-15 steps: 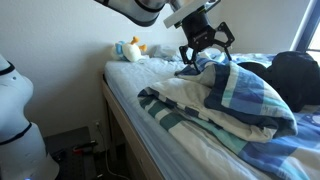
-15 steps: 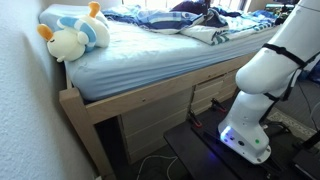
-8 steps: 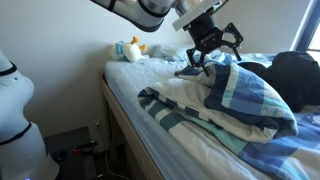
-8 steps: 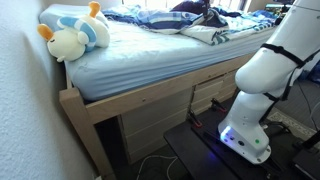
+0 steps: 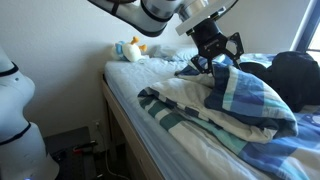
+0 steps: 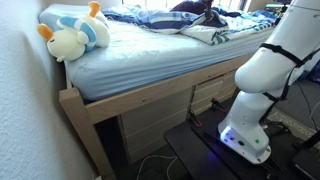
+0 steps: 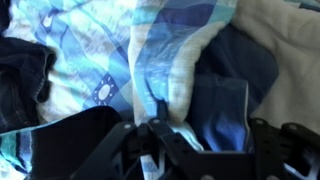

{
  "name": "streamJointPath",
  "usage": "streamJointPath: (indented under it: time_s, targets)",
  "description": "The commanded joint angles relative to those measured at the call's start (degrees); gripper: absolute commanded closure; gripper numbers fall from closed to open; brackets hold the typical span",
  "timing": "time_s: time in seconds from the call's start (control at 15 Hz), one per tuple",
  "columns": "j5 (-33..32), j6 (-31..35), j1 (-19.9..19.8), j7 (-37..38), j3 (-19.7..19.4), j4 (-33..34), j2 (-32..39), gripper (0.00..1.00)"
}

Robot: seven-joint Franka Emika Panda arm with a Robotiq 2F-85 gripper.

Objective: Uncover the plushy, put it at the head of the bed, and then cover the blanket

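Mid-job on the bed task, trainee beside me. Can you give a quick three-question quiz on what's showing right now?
1. True or false: the plushy lies under the blanket.
2. What is the gripper shut on? A) the plushy B) the blanket C) nothing
3. Fill in: the plushy sits at the ___ of the bed.

Key: 1 false; 2 C; 3 head.

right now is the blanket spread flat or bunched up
Bunched up: the blanket lies heaped in folds, white underside showing, and the bed is bare toward the plushy.
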Motion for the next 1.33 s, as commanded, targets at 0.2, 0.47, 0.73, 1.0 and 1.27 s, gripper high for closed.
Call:
streamJointPath:
  time_s: [0.2,0.47,0.73,1.0,1.27]
  targets:
    - [-0.2,-2.23,0.36,0.66,1.79,0.41,-1.81,0.91]
    - [1.03,-4.42,1.32,0.53,3.26,0.09,-2.43,1.0]
    - [3.58,-9.41,3.47,-0.92,5.46,0.3,-4.06,0.98]
    - [7.43,-16.33,5.71,-1.13,7.58,3.33,-6.13,0.98]
    - [9.14,-22.94,7.97,-0.89,9.89,7.4,-7.62,0.98]
